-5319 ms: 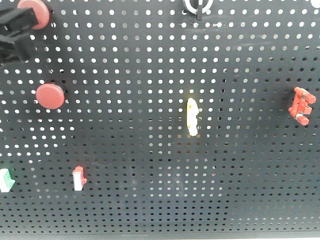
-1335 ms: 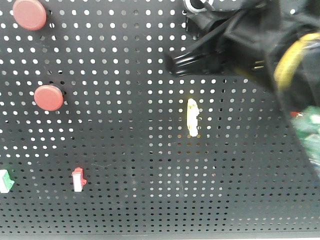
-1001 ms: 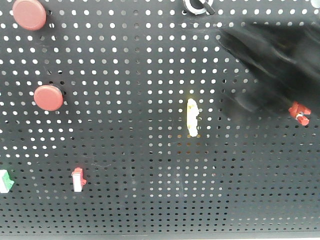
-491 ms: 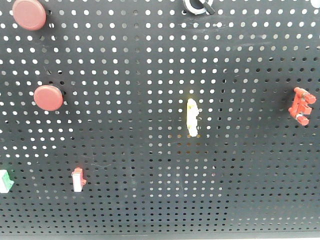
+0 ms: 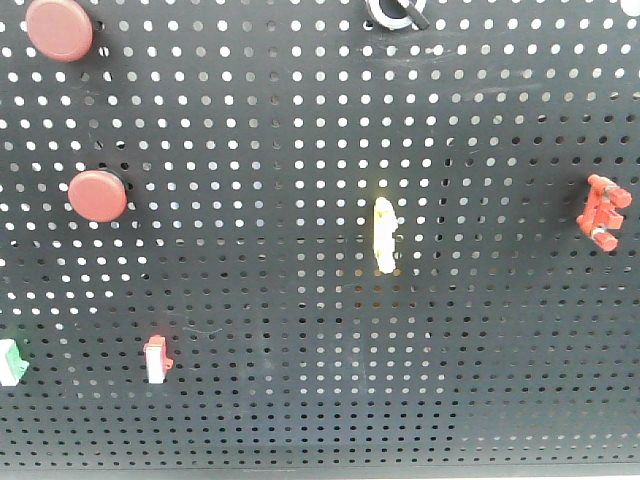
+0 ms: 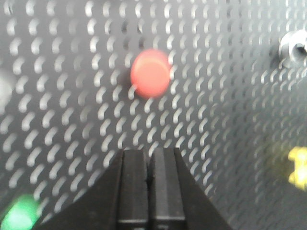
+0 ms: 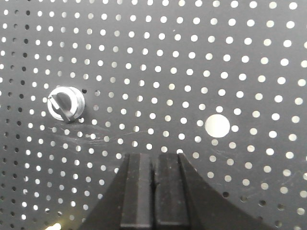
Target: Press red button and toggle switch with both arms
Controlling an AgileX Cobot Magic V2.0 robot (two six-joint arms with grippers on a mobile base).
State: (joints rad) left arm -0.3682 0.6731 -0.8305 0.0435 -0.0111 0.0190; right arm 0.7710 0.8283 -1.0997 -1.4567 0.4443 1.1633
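On the black pegboard (image 5: 300, 120) in the front view, the red button (image 5: 58, 28) sits at the top left, with a near-identical red disc (image 5: 97, 195) below it. The silver toggle switch is at the top. Neither arm appears in that view. In the left wrist view, my left gripper (image 6: 149, 152) is shut and empty, off the board, below a blurred red disc (image 6: 151, 73); I cannot tell which of the two it is. My right gripper (image 7: 154, 155) is shut and empty, facing bare pegboard. The toggle switch is at the upper left of the right wrist view.
A yellow oval lever (image 5: 384, 234) is mid-board, a red-and-white rocker (image 5: 156, 358) lower left, a green-and-white part (image 5: 8, 362) at the left edge. An all-red part sits at the right edge.
The left gripper that was on the top-left button has left the front view. The right arm swept across the upper right, covering the all-red part, and is now out of view.
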